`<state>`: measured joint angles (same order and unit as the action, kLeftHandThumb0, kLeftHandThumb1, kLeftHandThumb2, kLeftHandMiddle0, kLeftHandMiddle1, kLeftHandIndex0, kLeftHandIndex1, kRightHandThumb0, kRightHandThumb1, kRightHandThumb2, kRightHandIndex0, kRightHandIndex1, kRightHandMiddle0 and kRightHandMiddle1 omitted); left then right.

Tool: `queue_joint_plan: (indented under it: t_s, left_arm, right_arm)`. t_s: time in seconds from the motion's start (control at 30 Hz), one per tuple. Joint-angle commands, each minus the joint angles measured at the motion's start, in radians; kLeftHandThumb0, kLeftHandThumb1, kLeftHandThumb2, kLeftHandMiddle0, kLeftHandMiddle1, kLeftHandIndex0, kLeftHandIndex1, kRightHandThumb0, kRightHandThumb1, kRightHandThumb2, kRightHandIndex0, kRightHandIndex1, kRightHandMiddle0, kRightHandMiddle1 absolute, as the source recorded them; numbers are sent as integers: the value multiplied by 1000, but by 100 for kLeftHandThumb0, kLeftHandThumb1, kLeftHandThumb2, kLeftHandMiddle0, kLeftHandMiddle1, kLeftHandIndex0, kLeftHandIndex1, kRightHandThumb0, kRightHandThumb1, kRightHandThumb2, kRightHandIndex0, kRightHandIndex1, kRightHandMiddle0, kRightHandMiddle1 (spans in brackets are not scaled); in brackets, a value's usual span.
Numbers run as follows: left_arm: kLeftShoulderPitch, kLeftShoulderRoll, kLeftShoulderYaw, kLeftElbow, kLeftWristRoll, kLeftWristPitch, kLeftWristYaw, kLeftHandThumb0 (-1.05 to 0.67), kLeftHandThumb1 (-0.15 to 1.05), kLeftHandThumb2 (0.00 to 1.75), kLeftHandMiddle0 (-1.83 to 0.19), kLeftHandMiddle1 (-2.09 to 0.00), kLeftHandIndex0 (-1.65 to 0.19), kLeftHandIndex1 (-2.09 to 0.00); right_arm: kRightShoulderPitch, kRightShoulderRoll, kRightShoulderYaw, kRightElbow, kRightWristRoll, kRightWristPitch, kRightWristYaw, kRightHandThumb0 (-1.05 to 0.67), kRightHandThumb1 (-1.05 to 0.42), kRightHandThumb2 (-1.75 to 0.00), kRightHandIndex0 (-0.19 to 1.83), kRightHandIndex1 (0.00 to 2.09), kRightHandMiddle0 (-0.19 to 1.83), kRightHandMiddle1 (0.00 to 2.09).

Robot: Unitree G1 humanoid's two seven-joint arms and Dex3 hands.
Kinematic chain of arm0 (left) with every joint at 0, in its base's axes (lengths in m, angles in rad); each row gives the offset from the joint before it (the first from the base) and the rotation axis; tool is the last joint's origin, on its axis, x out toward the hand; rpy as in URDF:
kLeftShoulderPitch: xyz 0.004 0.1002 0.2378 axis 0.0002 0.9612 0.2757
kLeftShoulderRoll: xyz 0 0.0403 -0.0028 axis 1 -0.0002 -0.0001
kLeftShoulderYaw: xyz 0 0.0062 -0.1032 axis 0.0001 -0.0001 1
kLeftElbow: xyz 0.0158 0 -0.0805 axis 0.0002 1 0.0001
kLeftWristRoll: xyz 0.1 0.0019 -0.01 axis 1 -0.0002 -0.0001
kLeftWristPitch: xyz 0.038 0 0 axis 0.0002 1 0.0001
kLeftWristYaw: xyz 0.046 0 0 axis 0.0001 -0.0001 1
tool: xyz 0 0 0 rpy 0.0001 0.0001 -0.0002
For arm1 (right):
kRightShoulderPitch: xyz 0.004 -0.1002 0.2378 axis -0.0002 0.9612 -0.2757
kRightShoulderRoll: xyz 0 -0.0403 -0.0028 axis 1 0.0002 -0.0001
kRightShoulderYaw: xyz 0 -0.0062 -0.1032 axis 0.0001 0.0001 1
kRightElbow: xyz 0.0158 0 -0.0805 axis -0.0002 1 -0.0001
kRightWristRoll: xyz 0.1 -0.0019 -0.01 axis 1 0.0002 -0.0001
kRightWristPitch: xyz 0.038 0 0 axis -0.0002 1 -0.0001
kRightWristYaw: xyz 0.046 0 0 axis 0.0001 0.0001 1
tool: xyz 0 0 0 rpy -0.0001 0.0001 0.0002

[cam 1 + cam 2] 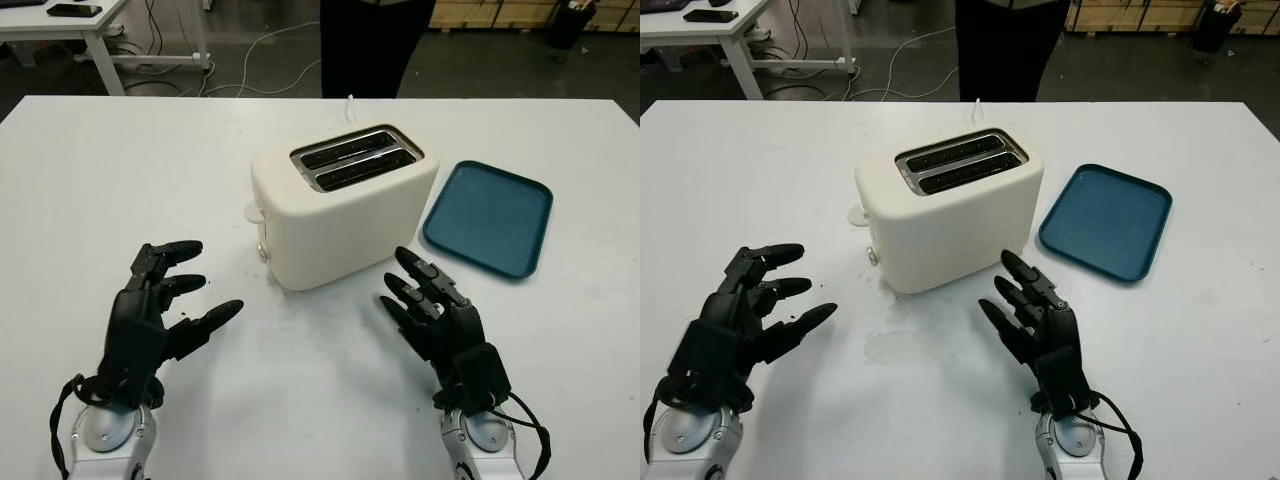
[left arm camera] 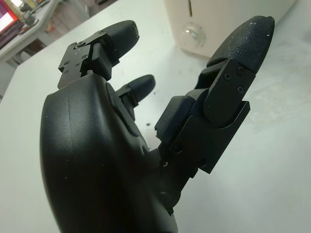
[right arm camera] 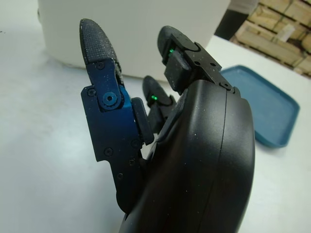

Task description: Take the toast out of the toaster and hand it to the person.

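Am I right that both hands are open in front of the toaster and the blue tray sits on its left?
Not quite. The blue tray sits to the right of the toaster, as the left eye view shows. The rest holds: the left hand and right hand are open in front of the toaster.

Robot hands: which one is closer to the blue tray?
The right hand. It is open, near the toaster's front corner on the blue tray's side; the open left hand is across from it.

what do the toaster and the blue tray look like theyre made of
Toaster: likely cream plastic, smooth matte shell with soft rounded edges; the slot rims look like shiny metal. Tray: probably teal plastic, satin finish, with a moulded raised rim.
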<state>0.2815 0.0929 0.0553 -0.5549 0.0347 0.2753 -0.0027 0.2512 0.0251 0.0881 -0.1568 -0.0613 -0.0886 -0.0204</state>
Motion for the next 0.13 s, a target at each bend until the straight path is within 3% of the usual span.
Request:
queue_joint_plan:
  t_s: [0.0,0.1]
  left_arm:
    - [-7,-2,-8,2,10,-7,3,-91,67,1,-1,-141,-1,-125]
    - [-2,-2,-11,-2,10,-7,-3,-91,67,1,-1,-142,-1,-127]
  right_arm:
    - [6,5,-2,-21,-17,-12,-20,-62,-92,-2,51,25,55,3]
    - [17,3,0,-40,-23,0,-25,-62,-92,-3,50,25,54,2]
